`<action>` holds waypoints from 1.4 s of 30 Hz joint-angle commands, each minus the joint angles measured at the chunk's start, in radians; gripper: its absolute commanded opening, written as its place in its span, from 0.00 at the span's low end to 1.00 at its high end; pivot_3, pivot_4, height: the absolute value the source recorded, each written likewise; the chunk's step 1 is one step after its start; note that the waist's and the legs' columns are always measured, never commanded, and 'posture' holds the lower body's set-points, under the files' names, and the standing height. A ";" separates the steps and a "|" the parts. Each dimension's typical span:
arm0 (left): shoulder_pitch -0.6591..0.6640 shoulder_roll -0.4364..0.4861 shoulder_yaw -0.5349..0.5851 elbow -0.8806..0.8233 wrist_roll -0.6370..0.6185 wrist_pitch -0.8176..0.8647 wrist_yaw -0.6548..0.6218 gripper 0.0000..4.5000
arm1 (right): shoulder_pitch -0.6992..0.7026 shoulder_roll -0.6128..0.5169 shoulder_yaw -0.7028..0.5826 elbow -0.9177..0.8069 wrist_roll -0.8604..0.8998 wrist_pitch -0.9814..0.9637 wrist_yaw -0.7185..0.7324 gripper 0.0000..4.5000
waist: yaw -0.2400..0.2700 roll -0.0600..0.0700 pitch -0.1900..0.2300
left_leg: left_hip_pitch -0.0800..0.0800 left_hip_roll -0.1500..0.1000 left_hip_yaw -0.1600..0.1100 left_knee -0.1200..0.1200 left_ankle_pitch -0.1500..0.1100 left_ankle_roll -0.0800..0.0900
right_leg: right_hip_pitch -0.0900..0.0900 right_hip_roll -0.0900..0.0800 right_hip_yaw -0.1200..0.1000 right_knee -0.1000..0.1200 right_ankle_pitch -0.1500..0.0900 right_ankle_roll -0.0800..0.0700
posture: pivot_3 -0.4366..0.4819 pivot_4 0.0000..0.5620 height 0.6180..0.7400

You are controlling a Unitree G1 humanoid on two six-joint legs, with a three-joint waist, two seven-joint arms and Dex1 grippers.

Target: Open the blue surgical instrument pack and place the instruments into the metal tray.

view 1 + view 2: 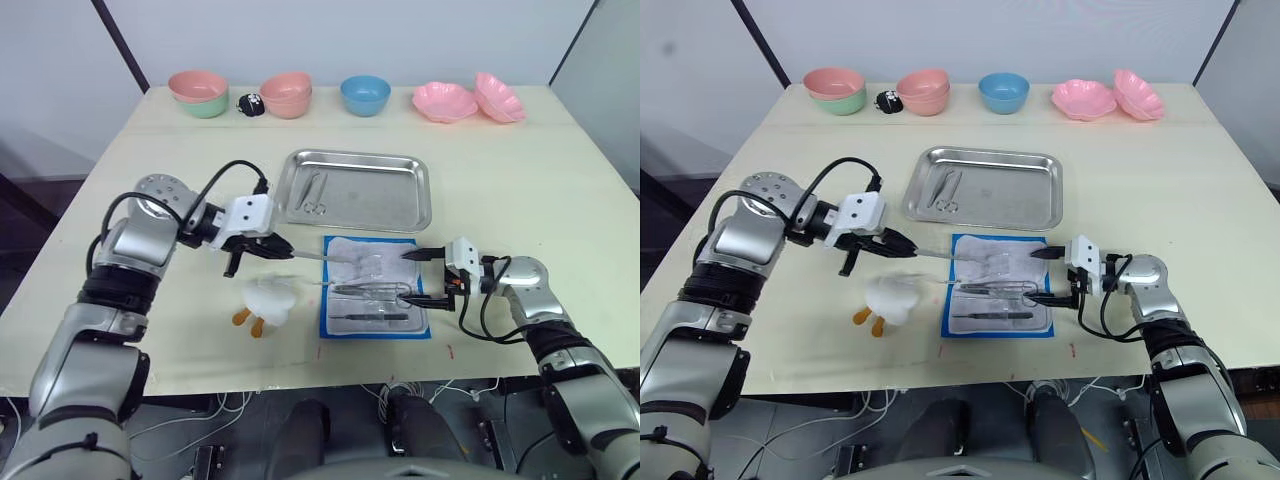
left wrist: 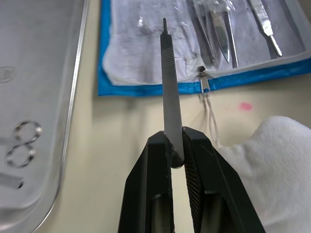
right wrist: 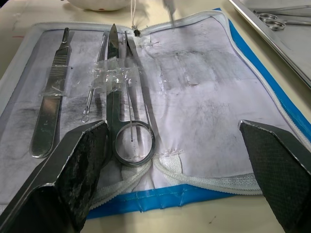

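- On the table (image 1: 560, 200), from the head views, the pack (image 1: 375, 288) is lying open just in front of the tray (image 1: 400, 190) (scissors (image 1: 315, 192) already lying inside), and a white toy duck (image 1: 270, 298) is sitting beside it.
- At the left wrist, the left gripper (image 2: 174, 145) is pinching a slim handle (image 2: 170, 82) between closed fingers, its tip hanging over the pack's edge.
- At the right wrist, the right gripper (image 3: 175, 141) is hovering with fingers spread wide over the remaining instruments (image 3: 116, 111).
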 commanded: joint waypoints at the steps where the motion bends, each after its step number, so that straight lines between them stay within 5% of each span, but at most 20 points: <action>1: -0.004 0.031 0.030 -0.044 -0.030 0.011 -0.041 0.03 | 0.062 0.002 0.066 0.061 -0.095 0.015 -0.010 1.00 | 0.000 0.000 0.000 | 0.000 0.000 0.000 0.000 0.000 0.000 | 0.000 0.000 0.000 0.000 0.000 0.000 | 0.48 0.27 1.00; 10: 0.009 -0.074 0.094 -0.145 -0.079 0.209 0.177 0.03 | 0.066 -0.002 0.067 0.059 -0.095 0.016 -0.008 1.00 | 0.000 0.000 0.000 | 0.000 0.000 -0.001 0.000 0.000 0.000 | 0.000 0.000 0.000 0.000 0.000 0.000 | 0.48 0.27 1.00; 23: 0.003 -0.438 0.157 -0.325 -0.012 0.650 0.878 0.03 | 0.078 -0.004 0.068 0.046 -0.096 0.020 -0.014 1.00 | 0.001 -0.001 -0.001 | 0.000 -0.001 -0.006 0.000 0.000 0.000 | 0.001 -0.001 0.000 0.000 0.000 0.000 | 0.48 0.27 1.00; 31: -0.088 -0.598 0.212 -0.227 0.016 0.845 1.170 0.03 | 0.072 -0.006 0.069 0.049 -0.097 0.020 -0.014 1.00 | 0.002 -0.001 -0.001 | 0.001 -0.002 -0.006 0.000 0.000 0.000 | 0.002 -0.001 -0.001 0.000 0.000 0.001 | 0.48 0.27 1.00; 42: -0.199 -0.709 0.262 0.069 0.035 0.777 1.396 0.03 | 0.078 0.004 0.071 0.043 -0.096 0.021 -0.019 1.00 | 0.001 -0.001 -0.001 | 0.001 -0.002 -0.007 0.000 0.000 -0.001 | 0.002 -0.001 -0.001 0.000 0.000 0.001 | 0.48 0.27 1.00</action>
